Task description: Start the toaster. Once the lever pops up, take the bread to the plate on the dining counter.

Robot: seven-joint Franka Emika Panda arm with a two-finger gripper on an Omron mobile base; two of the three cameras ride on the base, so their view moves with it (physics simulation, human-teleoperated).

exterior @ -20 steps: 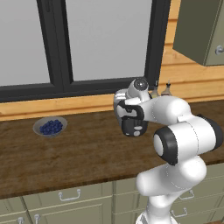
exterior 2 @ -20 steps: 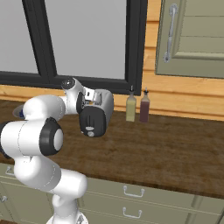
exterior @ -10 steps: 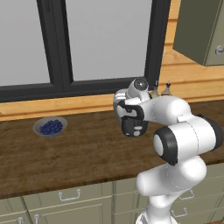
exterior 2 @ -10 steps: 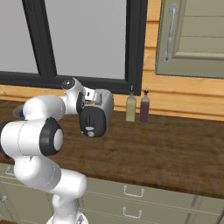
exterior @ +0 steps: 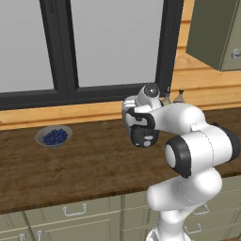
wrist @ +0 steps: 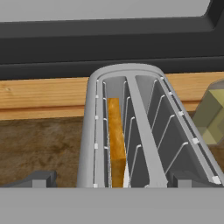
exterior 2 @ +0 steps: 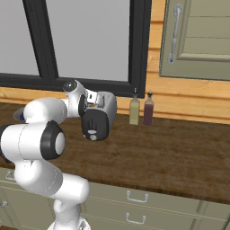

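Looking along the hand, we see the toaster directly below the gripper, with its two slots running away from us toward the dark window frame. The bread stands on its edge in the left slot of this view, a thin tan slice sunk deep between the wire guides; the other slot has only the wires. The two dark finger tips stand wide apart, the left one beside the toaster, the right one over its right slot, and they hold nothing. An olive-coloured bottle appears at the right edge, just beside the toaster.

In the right base view we find the toaster on the dark wooden counter, its black end panel facing the camera, partly behind the hand. The olive bottle and a dark red bottle stand next to each other at the wall. In the left base view a small grey bowl of blue berries sits well apart on the left of the counter.
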